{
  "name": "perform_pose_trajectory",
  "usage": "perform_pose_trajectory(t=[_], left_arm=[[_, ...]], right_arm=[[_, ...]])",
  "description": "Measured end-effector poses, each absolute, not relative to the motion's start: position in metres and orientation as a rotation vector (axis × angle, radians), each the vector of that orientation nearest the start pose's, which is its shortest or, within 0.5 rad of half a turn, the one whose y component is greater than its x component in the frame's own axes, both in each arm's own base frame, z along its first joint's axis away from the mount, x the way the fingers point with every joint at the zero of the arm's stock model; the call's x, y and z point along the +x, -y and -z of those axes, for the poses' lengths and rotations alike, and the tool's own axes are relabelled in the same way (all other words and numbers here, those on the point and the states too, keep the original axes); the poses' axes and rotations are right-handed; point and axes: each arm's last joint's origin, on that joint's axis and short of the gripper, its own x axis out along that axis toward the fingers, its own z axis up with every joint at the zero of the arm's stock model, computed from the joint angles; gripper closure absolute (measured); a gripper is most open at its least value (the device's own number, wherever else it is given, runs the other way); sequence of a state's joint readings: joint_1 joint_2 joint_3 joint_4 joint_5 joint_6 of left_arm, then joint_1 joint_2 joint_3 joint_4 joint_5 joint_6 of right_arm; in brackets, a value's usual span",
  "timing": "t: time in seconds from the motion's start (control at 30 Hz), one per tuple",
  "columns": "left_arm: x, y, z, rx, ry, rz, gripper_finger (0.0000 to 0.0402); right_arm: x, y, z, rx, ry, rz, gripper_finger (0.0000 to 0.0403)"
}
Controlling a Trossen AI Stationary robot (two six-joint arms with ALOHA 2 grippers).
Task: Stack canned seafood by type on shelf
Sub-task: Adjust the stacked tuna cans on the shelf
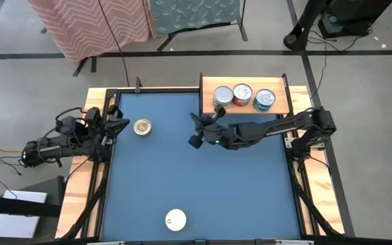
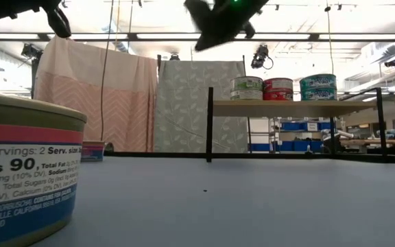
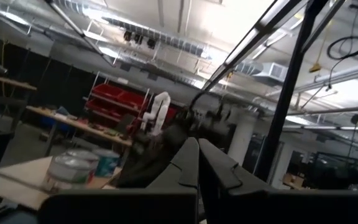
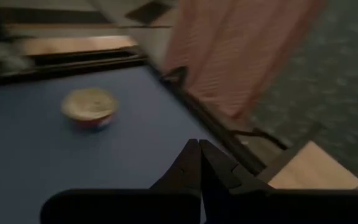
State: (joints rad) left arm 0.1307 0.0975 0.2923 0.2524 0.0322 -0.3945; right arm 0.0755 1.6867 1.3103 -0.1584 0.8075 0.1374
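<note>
Shelf (image 1: 209, 82): three tins (image 1: 241, 96) in row. Blue table (image 1: 203, 177): gold-lidded tin (image 1: 141, 126), white-lidded tin (image 1: 175, 219).

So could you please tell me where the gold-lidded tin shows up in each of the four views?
High view: gold-lidded tin on the blue table, far left, near the left gripper.
Low view: probably the small tin far off at left; lid hidden.
Left wrist view: not in it.
Right wrist view: upper left on the blue surface.
Shared landmark: the pink chevron cloth.
</note>
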Motion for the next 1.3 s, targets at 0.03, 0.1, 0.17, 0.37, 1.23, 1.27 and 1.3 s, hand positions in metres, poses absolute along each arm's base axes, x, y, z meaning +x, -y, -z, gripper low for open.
perform_pose_trajectory(t=[0.03, 0.1, 0.17, 0.37, 1.23, 1.27, 1.3], left_arm=[[0.072, -0.009, -0.278, -0.351, 0.466, -0.006, 0.0398], [0.071, -0.008, -0.280, -0.349, 0.486, -0.002, 0.0398], [0.071, -0.008, -0.280, -0.348, 0.492, 0.000, 0.0398], [0.071, -0.008, -0.281, -0.351, 0.502, 0.005, 0.0397], [0.070, -0.008, -0.282, -0.380, 0.508, 0.015, 0.0397], [0.070, -0.008, -0.282, -0.380, 0.508, 0.015, 0.0397], [0.070, -0.008, -0.282, -0.380, 0.508, 0.015, 0.0397]], right_arm=[[0.381, -0.004, -0.282, -0.106, -0.428, 0.785, 0.0399], [0.387, 0.004, -0.276, -0.108, -0.403, 0.858, 0.0399], [0.391, 0.013, -0.272, -0.093, -0.377, 0.913, 0.0399], [0.404, 0.044, -0.253, 0.070, -0.276, 1.017, 0.0397], [0.405, 0.101, -0.270, 0.246, 0.034, 1.134, 0.0400], [0.407, 0.101, -0.272, 0.266, 0.051, 1.055, 0.0400], [0.410, 0.101, -0.273, 0.277, 0.072, 1.001, 0.0400]])
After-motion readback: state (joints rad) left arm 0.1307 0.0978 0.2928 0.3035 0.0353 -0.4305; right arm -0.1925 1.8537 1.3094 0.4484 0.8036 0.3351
